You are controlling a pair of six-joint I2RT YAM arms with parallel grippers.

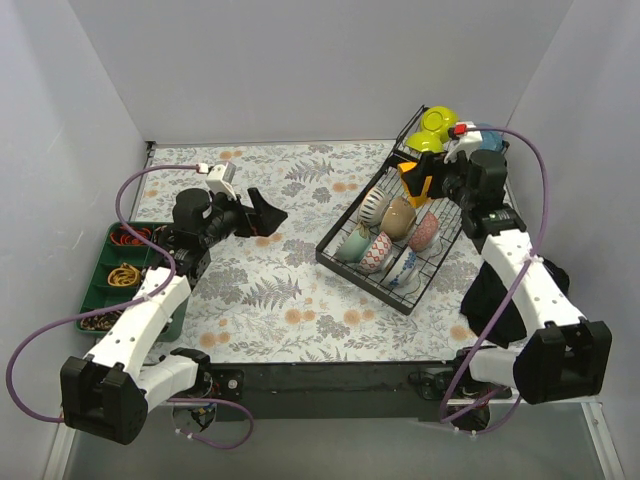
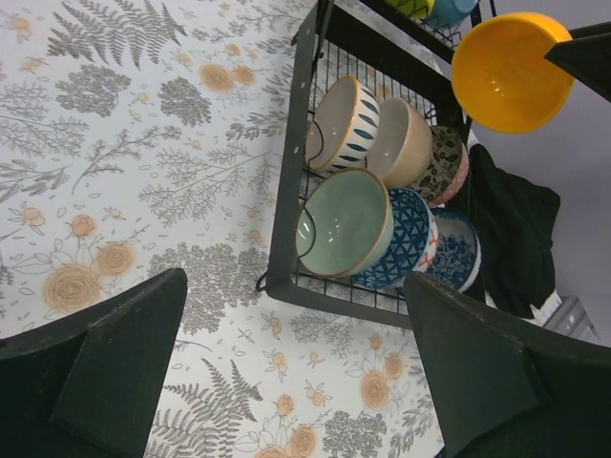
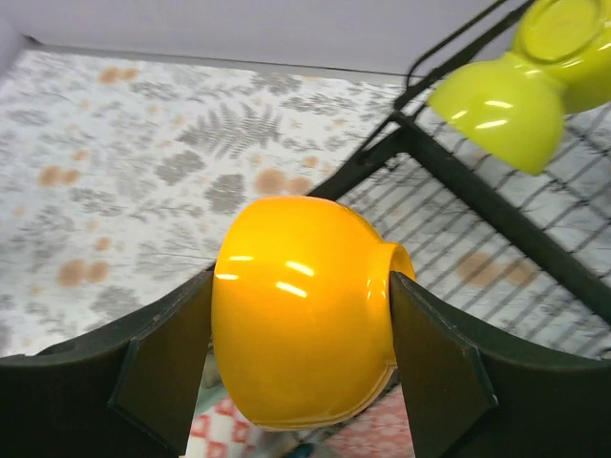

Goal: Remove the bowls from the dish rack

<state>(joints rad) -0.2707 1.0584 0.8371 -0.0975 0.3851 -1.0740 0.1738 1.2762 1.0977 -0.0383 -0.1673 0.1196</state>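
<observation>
The black wire dish rack (image 1: 350, 262) stands at the right of the table, its raised tier at the far end. Several patterned bowls stand on edge in its base: striped (image 1: 373, 207), beige (image 1: 397, 216), pink (image 1: 423, 231), pale-green (image 1: 352, 244), blue-white (image 1: 402, 268). Lime-yellow bowls (image 1: 434, 126) sit in the raised tier. My right gripper (image 3: 301, 329) is shut on the orange bowl (image 3: 301, 324) and holds it above the rack; it also shows in the left wrist view (image 2: 504, 69). My left gripper (image 1: 262, 213) is open and empty over the tablecloth, left of the rack (image 2: 286, 191).
A green compartment tray (image 1: 110, 262) with small items sits at the left edge beside my left arm. A black cloth (image 2: 516, 239) lies right of the rack. Floral tablecloth (image 1: 270, 290) covers the table between the arms.
</observation>
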